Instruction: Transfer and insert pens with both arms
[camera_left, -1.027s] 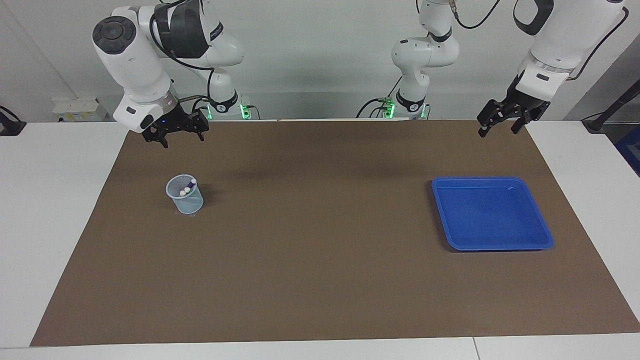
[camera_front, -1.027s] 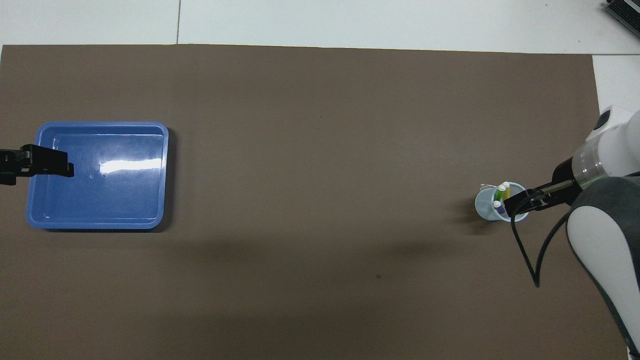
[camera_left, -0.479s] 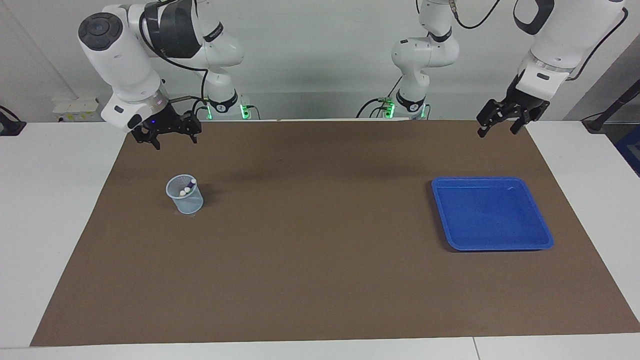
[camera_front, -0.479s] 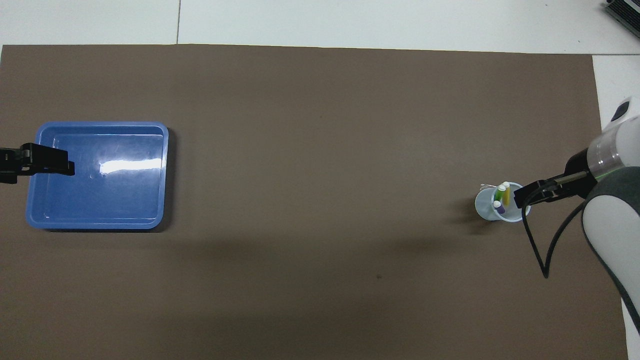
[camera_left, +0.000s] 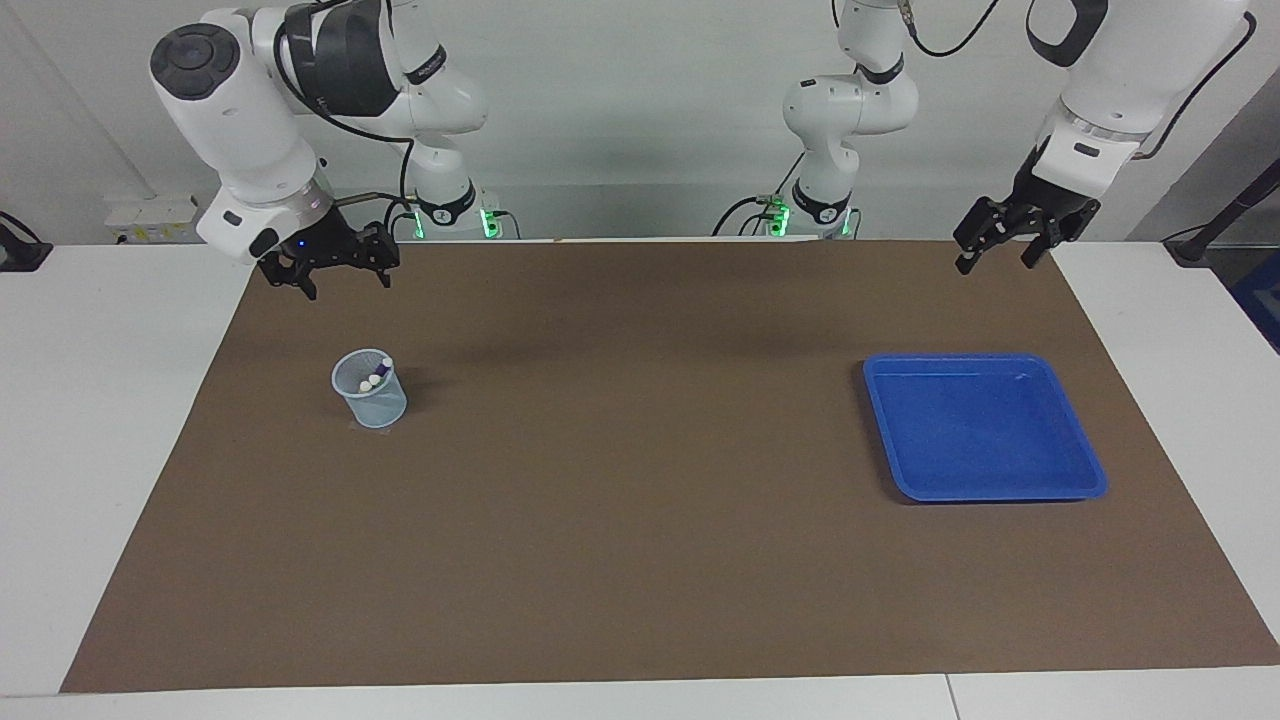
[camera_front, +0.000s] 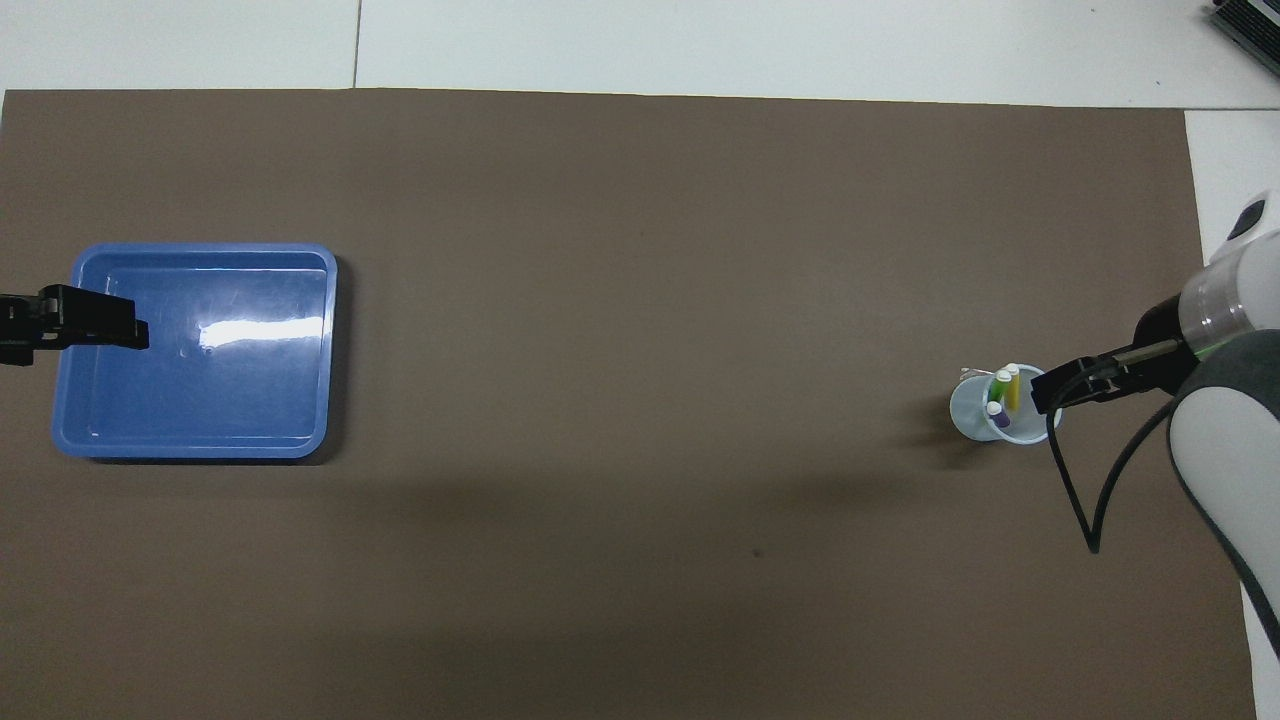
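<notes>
you have all three pens (camera_left: 374, 376) standing nearly upright, white ends up, in the cup (camera_left: 371, 398) at the right arm's end, below the empty, open-fingered right gripper (camera_left: 327, 265), while the left gripper (camera_left: 1003, 241), also open and empty, waits near the blue tray (camera_left: 1085, 478)

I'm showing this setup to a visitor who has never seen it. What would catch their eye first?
Probably the blue tray, lying empty on the brown mat toward the left arm's end of the table. Next, the small light-blue cup toward the right arm's end, with the pens standing in it. Both hands hang open and empty above the mat: the right hand over the cup and the left hand over the tray.
</notes>
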